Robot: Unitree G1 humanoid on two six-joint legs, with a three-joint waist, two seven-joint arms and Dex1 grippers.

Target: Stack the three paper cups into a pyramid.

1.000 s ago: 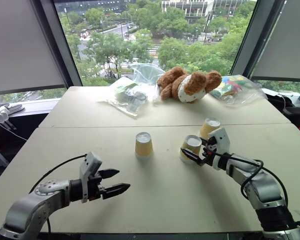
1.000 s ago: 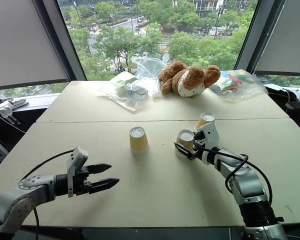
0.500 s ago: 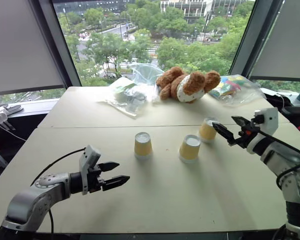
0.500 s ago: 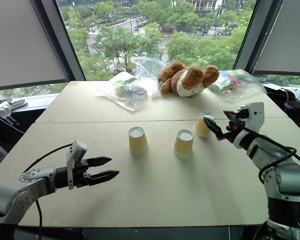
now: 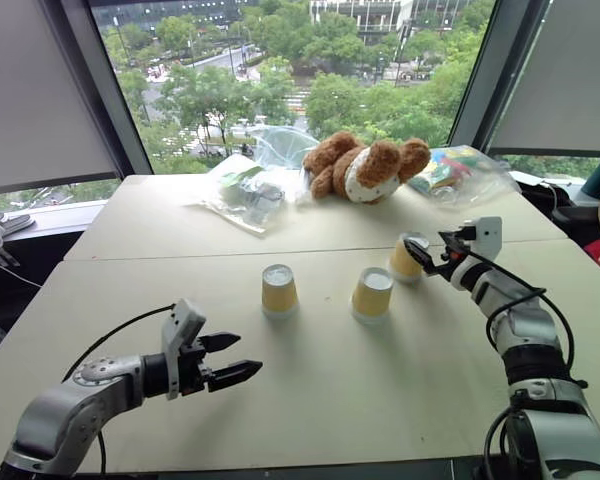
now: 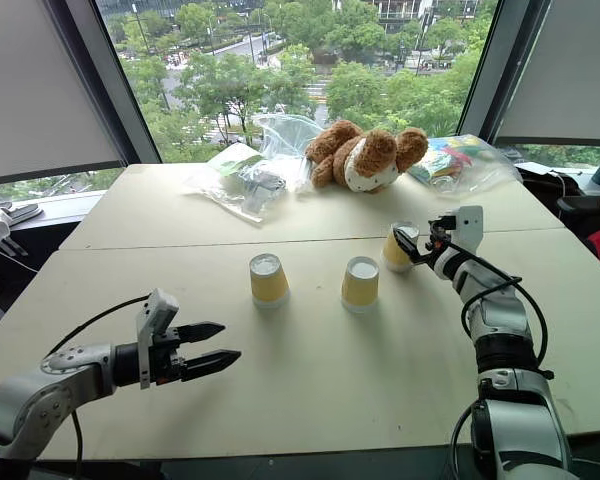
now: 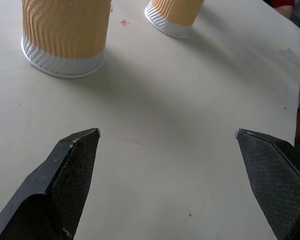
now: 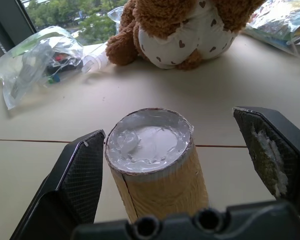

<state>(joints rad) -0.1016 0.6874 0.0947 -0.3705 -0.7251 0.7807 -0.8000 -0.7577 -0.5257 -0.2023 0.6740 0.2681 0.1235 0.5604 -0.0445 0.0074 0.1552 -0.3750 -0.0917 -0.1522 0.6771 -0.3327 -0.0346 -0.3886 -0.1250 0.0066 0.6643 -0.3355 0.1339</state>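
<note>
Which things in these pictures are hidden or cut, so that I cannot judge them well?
- Third paper cup, head views: the right hand covers part of its side.
- Same cup, right wrist view: its foot is hidden behind the hand's body.
- Left and middle cups, left wrist view: upper parts cut by the picture edge.
- Plastic bags: contents too small to tell.

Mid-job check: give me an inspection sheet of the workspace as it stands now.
Surface: pale table, seam across it.
Job's things: three paper cups upside down, unstacked: left cup, middle cup, right cup.
Clutter: teddy bear, plastic bags at far edge.
Grippers: left gripper open, holding nothing; right gripper open, fingers either side of right cup.
Cables: black cable along left arm.
Surroundings: window, trees outside.
</note>
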